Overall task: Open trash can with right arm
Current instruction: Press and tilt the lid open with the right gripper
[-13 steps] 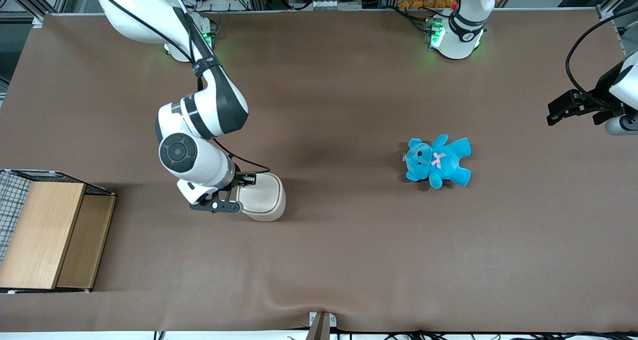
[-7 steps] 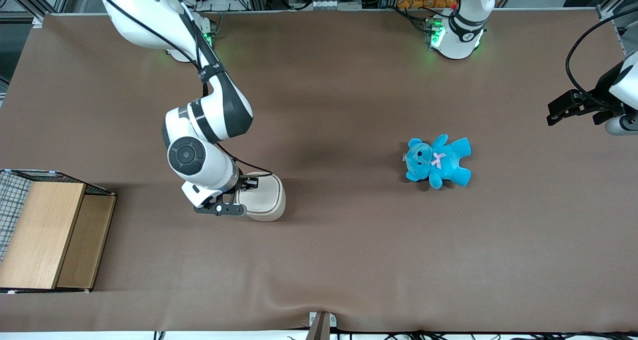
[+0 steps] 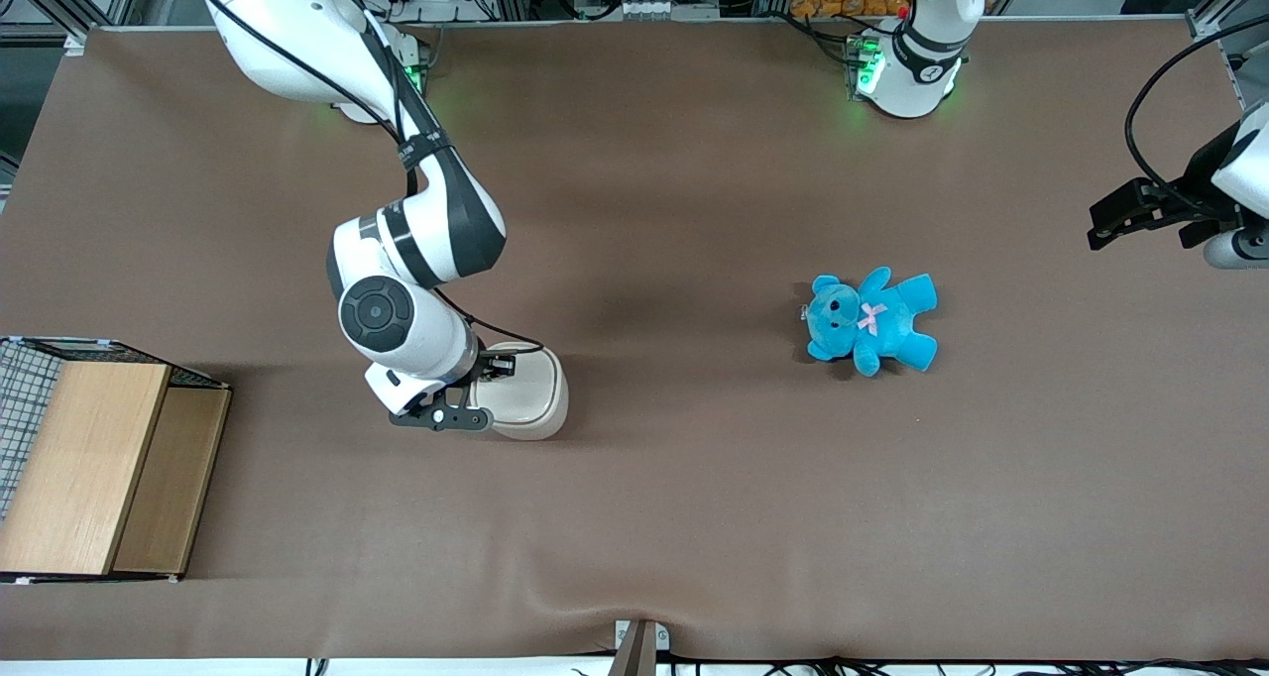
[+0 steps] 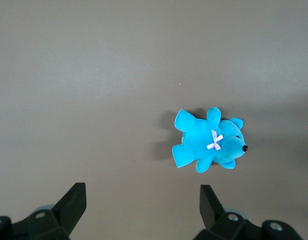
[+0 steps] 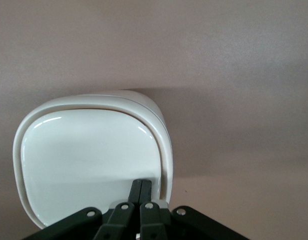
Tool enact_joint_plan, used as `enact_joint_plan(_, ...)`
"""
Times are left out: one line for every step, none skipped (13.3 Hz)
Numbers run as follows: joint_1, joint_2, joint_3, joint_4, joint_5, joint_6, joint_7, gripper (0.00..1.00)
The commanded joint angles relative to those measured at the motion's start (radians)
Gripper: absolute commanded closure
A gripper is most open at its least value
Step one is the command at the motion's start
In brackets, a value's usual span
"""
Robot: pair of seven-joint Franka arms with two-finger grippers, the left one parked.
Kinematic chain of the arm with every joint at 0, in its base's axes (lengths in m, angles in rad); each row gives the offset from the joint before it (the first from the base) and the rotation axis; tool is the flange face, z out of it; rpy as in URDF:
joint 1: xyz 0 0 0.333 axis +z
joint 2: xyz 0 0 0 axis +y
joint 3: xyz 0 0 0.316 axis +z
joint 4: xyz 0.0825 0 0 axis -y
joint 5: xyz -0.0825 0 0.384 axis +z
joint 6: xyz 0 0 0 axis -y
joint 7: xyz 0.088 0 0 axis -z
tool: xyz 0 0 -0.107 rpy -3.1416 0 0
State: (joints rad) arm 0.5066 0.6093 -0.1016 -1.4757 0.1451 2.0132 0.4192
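**Operator:** Checking the contact point first: where do the trash can (image 3: 522, 391) and the gripper (image 5: 140, 194) stand?

**Technician:** The trash can sits on the brown table (image 3: 694, 517), toward the working arm's end, well apart from the blue teddy bear (image 3: 872, 321). Its lid (image 5: 88, 160) is down and flat. The right arm (image 3: 397, 289) bends over it from roughly 11 o'clock on the front view. The gripper's two fingers are pressed together with no gap and hold nothing; their tips rest on the lid just inside the rim.

**Operator:** What is the failure risk from this state?

**Technician:** Three are likely. First, the lid surface is smooth and glossy, so joined fingertips may skid across it instead of tripping the flip. Second, the can appears light and unanchored; a sideways component in the push may slide or tip it. Third, pressing on the rim instead of the lid loads the body only, and the lid stays down.

**Operator:** Any obstruction nearby?

**Technician:** The wooden box (image 3: 89, 468) at 9 o'clock stands well apart.
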Motion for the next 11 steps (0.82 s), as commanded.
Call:
enact_joint_plan(0.012, 0.043, -0.009, 0.017, -0.009, 0.032, 0.0, 1.0)
enact_joint_plan(0.012, 0.041, -0.009, 0.017, -0.009, 0.032, 0.0, 1.0)
enact_joint_plan(0.01, 0.043, -0.009, 0.017, -0.009, 0.032, 0.0, 1.0)
enact_joint_plan(0.01, 0.046, -0.009, 0.017, -0.009, 0.032, -0.002, 1.0)
enact_joint_plan(0.009, 0.052, -0.009, 0.015, -0.007, 0.032, -0.007, 1.0)
enact_joint_plan(0.004, 0.053, -0.009, 0.014, -0.006, 0.033, -0.011, 1.0)
enact_joint_plan(0.004, 0.053, -0.009, 0.014, -0.006, 0.032, -0.014, 1.0)
enact_joint_plan(0.004, 0.052, -0.009, 0.015, -0.006, 0.03, -0.014, 1.0)
enact_joint_plan(0.001, 0.049, -0.009, 0.017, -0.006, 0.026, -0.014, 1.0)
enact_joint_plan(-0.002, 0.043, -0.009, 0.017, -0.006, 0.022, -0.014, 1.0)
enact_joint_plan(-0.005, 0.034, -0.01, 0.018, -0.006, 0.021, -0.016, 1.0)
